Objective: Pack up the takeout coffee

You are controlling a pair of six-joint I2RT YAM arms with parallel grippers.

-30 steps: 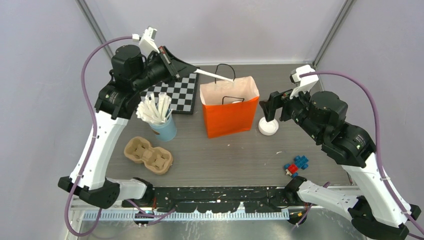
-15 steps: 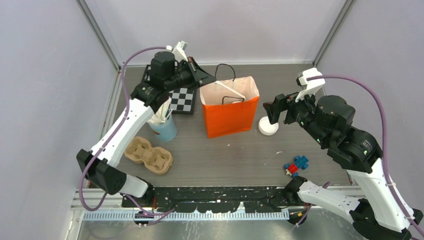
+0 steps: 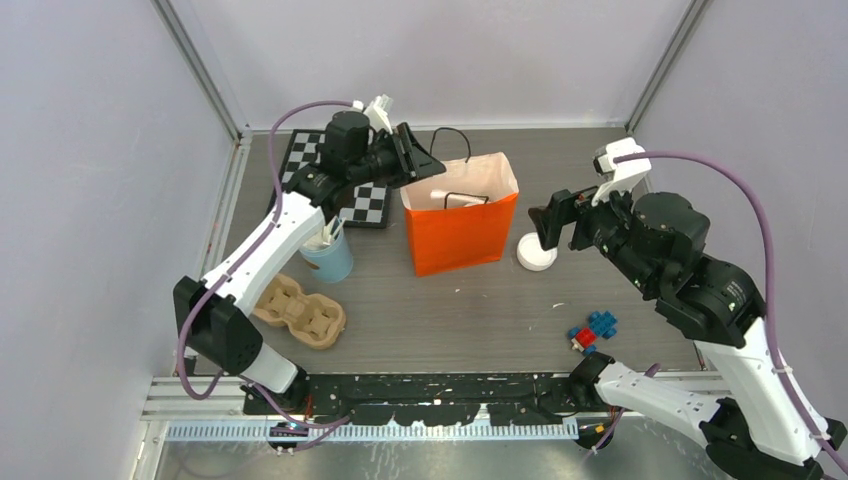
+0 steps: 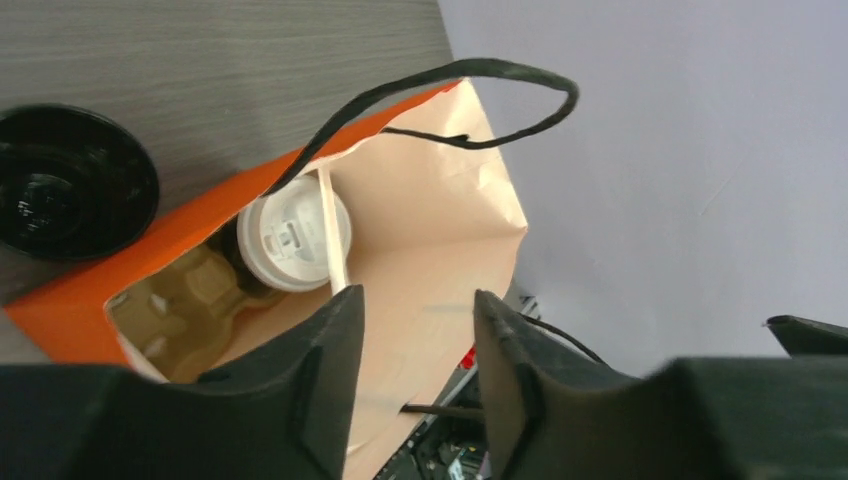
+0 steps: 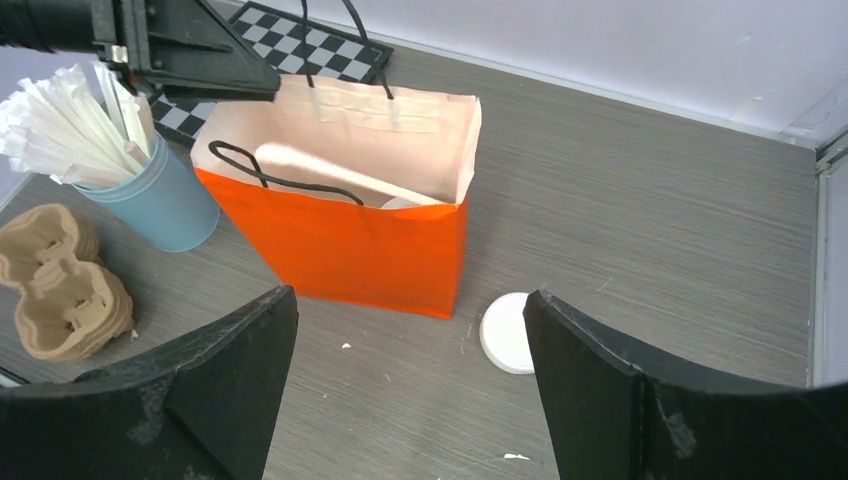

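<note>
Orange bag (image 3: 460, 235) stands upright at table centre, mouth open. Inside: a pulp carrier (image 4: 195, 290) with one black takeout coffee (image 4: 285, 235) seated in it, white lid on, plus a thin white stick (image 4: 333, 240) leaning across the lid.

Left gripper (image 4: 418, 305) hangs over the bag's 10 o'clock corner, fingers partly spread, nothing between them.

Right gripper (image 5: 410, 298) sits at 3 o'clock of the bag, jaws spread wide and empty, above a loose white lid (image 3: 537, 254) lying flat on the table.

Black round cup-like thing (image 4: 70, 185) is on the table just outside the bag wall; contents unclear.

Light-blue cup (image 5: 160, 200) at 9 o'clock of the bag is stuffed with white sticks (image 5: 70, 125). Spare pulp carriers (image 3: 300, 312) at 8 o'clock. Checkerboard (image 3: 365, 200) at 10 o'clock. Toy blocks (image 3: 592, 330) at 4 o'clock.
</note>
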